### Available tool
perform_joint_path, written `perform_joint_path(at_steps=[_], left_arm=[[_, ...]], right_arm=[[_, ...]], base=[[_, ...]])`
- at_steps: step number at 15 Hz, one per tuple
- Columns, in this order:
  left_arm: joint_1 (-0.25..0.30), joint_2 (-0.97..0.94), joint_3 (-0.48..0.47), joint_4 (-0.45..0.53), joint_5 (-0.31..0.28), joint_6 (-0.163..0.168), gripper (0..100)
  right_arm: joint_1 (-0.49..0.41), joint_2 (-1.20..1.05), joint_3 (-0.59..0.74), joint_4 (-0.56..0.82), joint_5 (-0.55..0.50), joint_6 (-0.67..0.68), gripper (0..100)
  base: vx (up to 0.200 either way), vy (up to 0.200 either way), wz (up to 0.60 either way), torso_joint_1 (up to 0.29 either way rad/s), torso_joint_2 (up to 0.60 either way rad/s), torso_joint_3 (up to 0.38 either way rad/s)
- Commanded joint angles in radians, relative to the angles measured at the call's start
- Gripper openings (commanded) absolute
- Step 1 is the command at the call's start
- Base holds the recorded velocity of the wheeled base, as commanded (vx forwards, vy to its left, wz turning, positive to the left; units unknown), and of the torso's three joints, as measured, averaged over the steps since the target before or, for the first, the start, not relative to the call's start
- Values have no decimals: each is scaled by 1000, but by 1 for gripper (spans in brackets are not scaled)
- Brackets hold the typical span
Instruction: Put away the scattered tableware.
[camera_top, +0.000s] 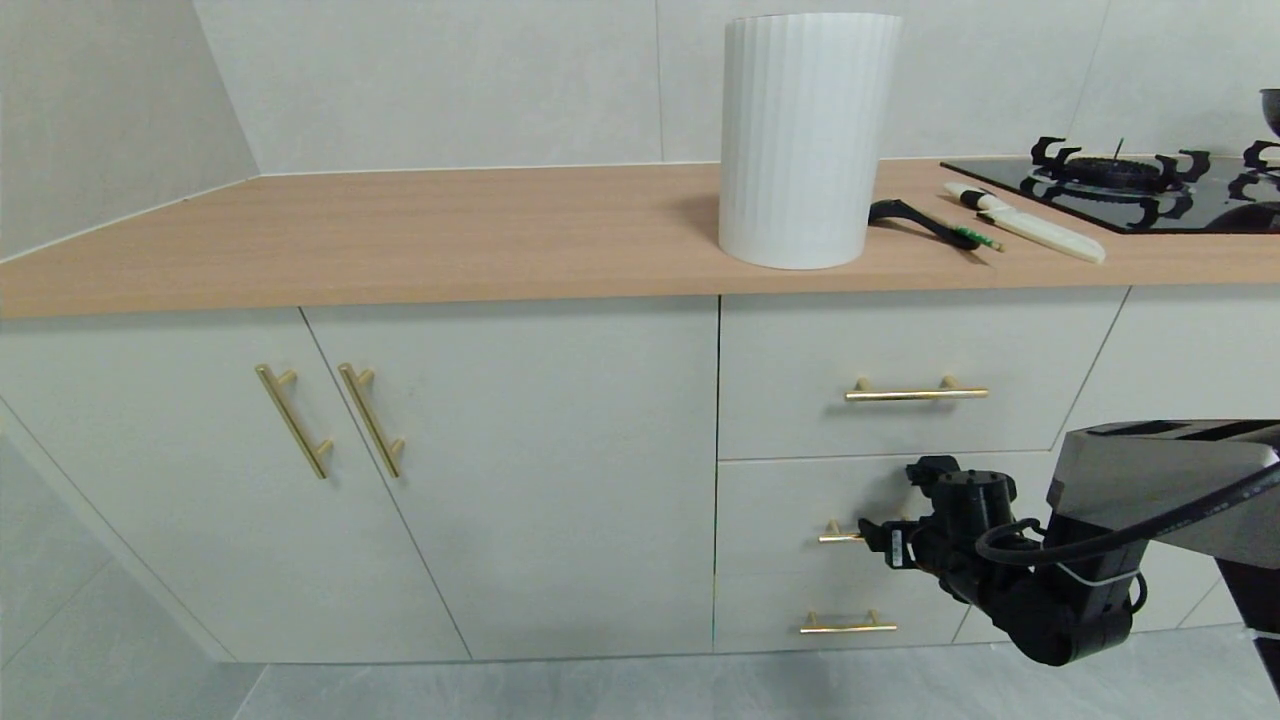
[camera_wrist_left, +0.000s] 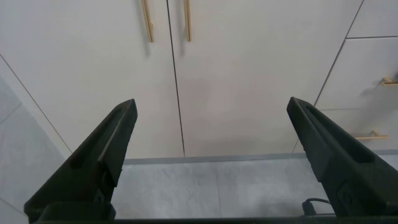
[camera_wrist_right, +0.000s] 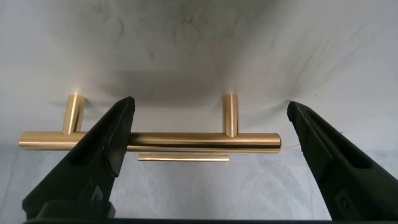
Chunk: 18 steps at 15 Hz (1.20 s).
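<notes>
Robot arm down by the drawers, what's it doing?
The robot's right gripper is right up at the gold bar handle of the middle grey drawer. It is open and hasn't grabbed the handle yet. The drawer is shut. Up on the wooden counter, a white knife and a black-handled utensil lie beside a tall white ribbed container, untouched. The left gripper is open and empty, low in front of the grey cabinet doors.
</notes>
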Motion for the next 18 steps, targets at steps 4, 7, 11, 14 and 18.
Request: perform_joint_path(at_steps=[4, 7, 11, 14, 18], left_arm=[[-1, 1, 0, 0, 0, 0, 100], [0, 1, 0, 0, 0, 0, 100], [0, 1, 0, 0, 0, 0, 100], [0, 1, 0, 0, 0, 0, 100], [0, 1, 0, 0, 0, 0, 100]], right_arm=[[0, -6, 6, 8, 0, -2, 100], [0, -9, 6, 34, 3, -2, 100], [0, -15, 6, 52, 6, -2, 100], [0, -16, 8, 72, 8, -4, 100], [0, -29, 8, 109, 8, -2, 100]], base=[[0, 0, 0, 0, 0, 0], [0, 0, 0, 0, 0, 0], [0, 0, 0, 0, 0, 0], [0, 0, 0, 0, 0, 0], [0, 0, 0, 0, 0, 0]])
